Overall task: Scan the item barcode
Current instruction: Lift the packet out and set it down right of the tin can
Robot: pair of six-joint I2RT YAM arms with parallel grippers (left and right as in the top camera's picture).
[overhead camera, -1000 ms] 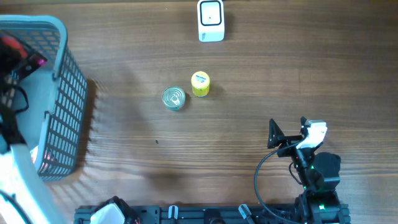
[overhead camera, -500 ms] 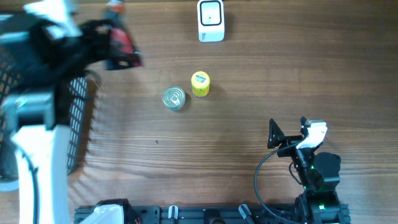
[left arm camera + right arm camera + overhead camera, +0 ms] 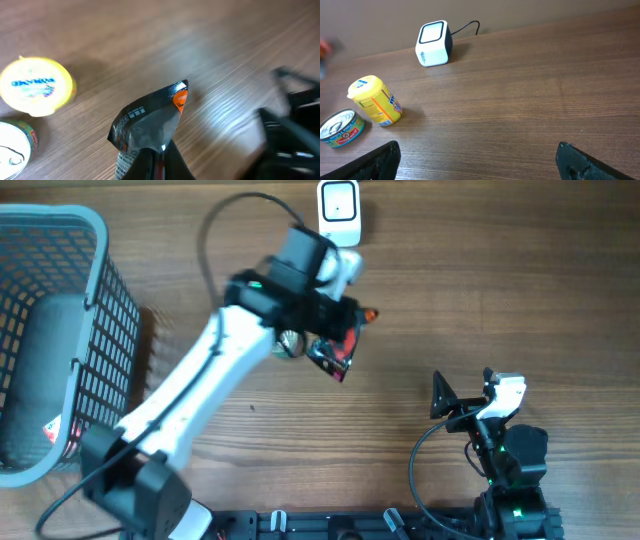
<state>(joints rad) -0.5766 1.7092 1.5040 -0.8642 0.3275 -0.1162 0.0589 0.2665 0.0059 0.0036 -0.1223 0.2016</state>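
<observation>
Your left tool (image 3: 158,156) pinches the crinkled black-and-orange foil packet (image 3: 147,125) by one edge, leaving its printed face free for the white cube scanner (image 3: 339,213).

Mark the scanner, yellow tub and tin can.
scanner (image 3: 435,54), right wrist view, white front face.
yellow tub (image 3: 379,109), right wrist view, label side.
tin can (image 3: 339,125), right wrist view, lid.

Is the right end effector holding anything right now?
No, the right end effector stands wide open, with only the brown wooden table showing in its gap.
</observation>
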